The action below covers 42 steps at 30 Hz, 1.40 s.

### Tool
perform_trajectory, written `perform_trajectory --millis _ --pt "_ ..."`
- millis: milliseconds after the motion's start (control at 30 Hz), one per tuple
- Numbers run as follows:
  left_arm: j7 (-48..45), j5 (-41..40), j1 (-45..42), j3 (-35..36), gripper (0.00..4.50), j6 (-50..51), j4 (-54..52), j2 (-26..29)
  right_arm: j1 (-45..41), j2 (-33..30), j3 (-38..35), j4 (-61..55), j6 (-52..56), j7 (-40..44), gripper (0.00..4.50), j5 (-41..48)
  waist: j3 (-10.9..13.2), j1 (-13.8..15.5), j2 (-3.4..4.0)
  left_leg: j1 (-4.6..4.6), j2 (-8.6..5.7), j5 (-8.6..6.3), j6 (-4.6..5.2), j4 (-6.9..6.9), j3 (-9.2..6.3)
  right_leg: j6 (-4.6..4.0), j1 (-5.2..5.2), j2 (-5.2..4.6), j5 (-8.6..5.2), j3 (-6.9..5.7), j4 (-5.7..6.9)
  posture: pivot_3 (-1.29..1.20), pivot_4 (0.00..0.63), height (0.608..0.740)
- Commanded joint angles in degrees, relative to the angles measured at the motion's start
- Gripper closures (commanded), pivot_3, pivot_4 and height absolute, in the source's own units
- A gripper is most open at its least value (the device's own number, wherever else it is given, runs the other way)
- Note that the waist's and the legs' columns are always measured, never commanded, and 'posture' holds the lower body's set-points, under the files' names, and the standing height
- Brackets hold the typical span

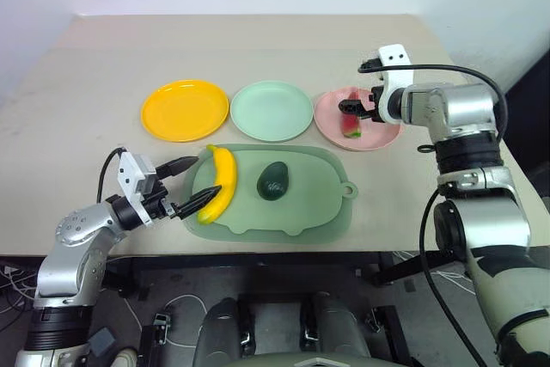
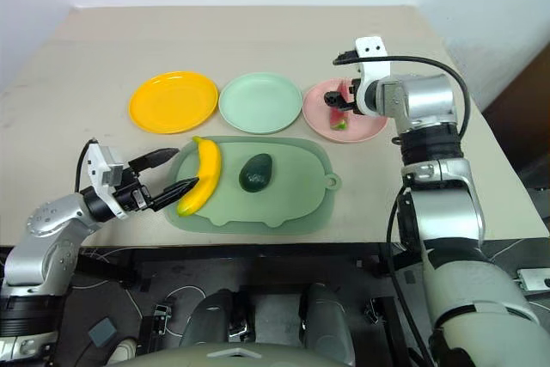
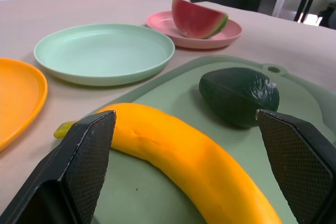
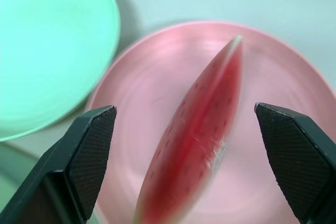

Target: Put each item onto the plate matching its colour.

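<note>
Three plates sit in a row: orange-yellow plate (image 2: 173,101), mint plate (image 2: 259,102), pink plate (image 2: 365,129) holding the watermelon (image 2: 336,115). Below them, banana (image 2: 200,176) and avocado (image 2: 255,172) lie on a green mat (image 2: 292,195).

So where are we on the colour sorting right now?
Done: the watermelon wedge sits on the pink plate, with the right gripper open around it. In hand: the open left gripper brackets the banana without gripping it. Left: banana to the orange-yellow plate, avocado to the mint green plate.
</note>
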Motion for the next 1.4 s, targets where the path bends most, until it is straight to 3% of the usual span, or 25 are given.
perform_trajectory --millis 33,267,667,900,1033,1167,1400 --pt "-1.10 -0.26 -0.81 -0.01 0.00 -1.04 0.12 0.36 4.09 -0.12 -5.64 -14.43 8.87 1.80 0.03 6.65 0.00 -0.04 0.00 0.00 0.00 0.00 0.00 0.00 0.00 0.00 -0.01 0.00 0.00 0.00 0.02 0.00 0.150 0.695" --pt "-2.21 -0.08 -2.74 -0.19 0.00 -1.39 2.33 0.37 15.18 0.13 -10.23 -36.95 18.22 5.77 0.03 17.75 0.00 0.00 0.00 0.01 -0.01 0.00 0.01 -0.01 -0.03 0.00 0.01 0.00 0.00 -0.01 0.01 0.00 0.150 0.695" --pt "-3.29 -1.08 -2.75 0.75 0.00 -0.53 1.41 1.34 24.43 9.74 -10.24 -47.27 18.93 2.29 0.03 24.14 -0.02 0.01 -0.03 0.03 -0.03 -0.01 0.01 -0.02 -0.05 -0.01 0.04 0.00 0.00 -0.02 0.00 0.00 0.150 0.695" --pt "-3.69 -0.98 -2.39 0.65 0.00 -0.11 1.33 1.82 29.74 15.31 -6.93 -47.04 5.31 5.40 0.03 26.56 -0.02 0.16 -0.04 0.02 -0.05 -0.01 0.02 -0.03 -0.06 -0.01 0.06 0.01 0.00 -0.03 -0.04 0.00 0.150 0.695" --pt "-3.95 -1.10 -2.68 0.86 0.00 0.12 1.59 2.00 32.06 13.18 0.19 -46.74 -0.72 7.49 0.03 24.51 -0.02 -0.03 -0.04 0.04 -0.04 -0.01 0.01 -0.03 -0.08 -0.01 0.08 0.02 0.00 -0.04 -0.06 0.00 0.150 0.695" --pt "-3.84 -0.92 -3.21 0.54 0.00 0.44 1.54 1.99 34.70 11.08 8.28 -44.87 -17.23 12.19 0.03 17.11 -0.02 -0.01 -0.04 0.04 -0.04 -0.01 0.01 -0.04 -0.08 0.00 0.08 0.02 0.00 -0.04 -0.07 0.00 0.150 0.695" --pt "-3.50 -1.08 -2.35 0.98 0.00 0.96 0.35 1.98 31.54 6.72 16.56 -35.06 -29.33 17.50 0.03 8.04 -0.02 0.01 -0.05 0.06 -0.05 -0.01 0.01 -0.02 -0.08 0.00 0.10 0.02 0.00 -0.05 -0.08 0.00 0.150 0.695"
